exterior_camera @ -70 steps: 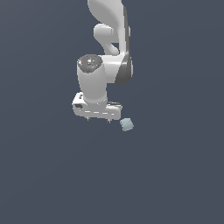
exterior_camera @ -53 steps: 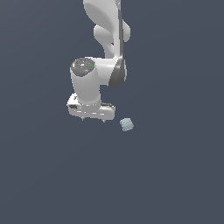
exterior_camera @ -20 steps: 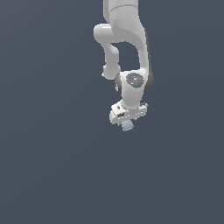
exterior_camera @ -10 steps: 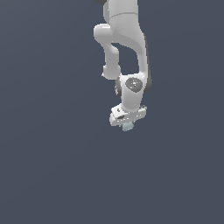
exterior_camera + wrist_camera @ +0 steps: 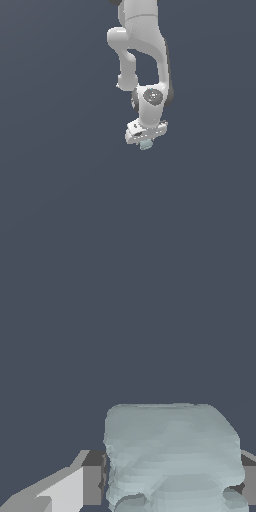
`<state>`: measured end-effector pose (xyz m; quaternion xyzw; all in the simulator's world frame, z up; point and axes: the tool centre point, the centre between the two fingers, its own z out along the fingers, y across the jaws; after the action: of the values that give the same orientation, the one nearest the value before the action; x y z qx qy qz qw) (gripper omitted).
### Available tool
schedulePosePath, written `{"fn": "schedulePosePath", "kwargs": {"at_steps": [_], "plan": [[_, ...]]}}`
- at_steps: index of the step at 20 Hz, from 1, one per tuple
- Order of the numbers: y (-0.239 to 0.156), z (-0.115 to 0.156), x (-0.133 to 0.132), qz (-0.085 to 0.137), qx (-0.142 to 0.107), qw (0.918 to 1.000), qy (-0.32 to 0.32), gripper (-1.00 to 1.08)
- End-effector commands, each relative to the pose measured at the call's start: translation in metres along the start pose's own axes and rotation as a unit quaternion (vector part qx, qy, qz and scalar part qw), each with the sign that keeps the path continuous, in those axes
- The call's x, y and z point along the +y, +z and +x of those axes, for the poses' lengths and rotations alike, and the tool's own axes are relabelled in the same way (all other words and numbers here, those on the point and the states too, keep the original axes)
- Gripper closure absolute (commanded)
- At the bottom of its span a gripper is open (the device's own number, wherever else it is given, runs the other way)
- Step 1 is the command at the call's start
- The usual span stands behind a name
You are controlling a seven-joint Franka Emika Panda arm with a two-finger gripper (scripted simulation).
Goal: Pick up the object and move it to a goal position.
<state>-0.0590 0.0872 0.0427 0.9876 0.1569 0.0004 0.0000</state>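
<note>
Basically just flat dark slate ground all round, no other items near. White glossy arm point(image 5: 145, 45) hangs down to the gripper point(image 5: 145, 141). Object point(image 5: 172, 456) sits between the fingers point(image 5: 67, 488), both pads pressed against its sides, so it's clamped. Matte pale blue-grey blob, rounded-cube shape, stacked ridged folds. Exterior view: only its lower edge point(image 5: 146, 145) pokes out below the gripper.

You were viewing a simulated scene: a flat, featureless grey ground point(image 5: 60, 200) and a rendered arm point(image 5: 142, 45).
</note>
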Motion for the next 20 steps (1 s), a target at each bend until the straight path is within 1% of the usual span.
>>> {"fn": "schedulePosePath", "kwargs": {"at_steps": [1,5,10,14,20], "plan": [[-0.002,0.0,0.001,0.0,0.0,1.0,0.0,1.08],[-0.014,0.002,0.008,0.0,0.0,1.0,0.0,1.08],[-0.04,0.006,0.023,0.0,0.0,1.0,0.0,1.08],[-0.07,0.011,0.04,0.001,0.0,1.0,0.0,1.08],[-0.127,0.021,0.073,0.001,0.0,1.0,0.0,1.08]]}}
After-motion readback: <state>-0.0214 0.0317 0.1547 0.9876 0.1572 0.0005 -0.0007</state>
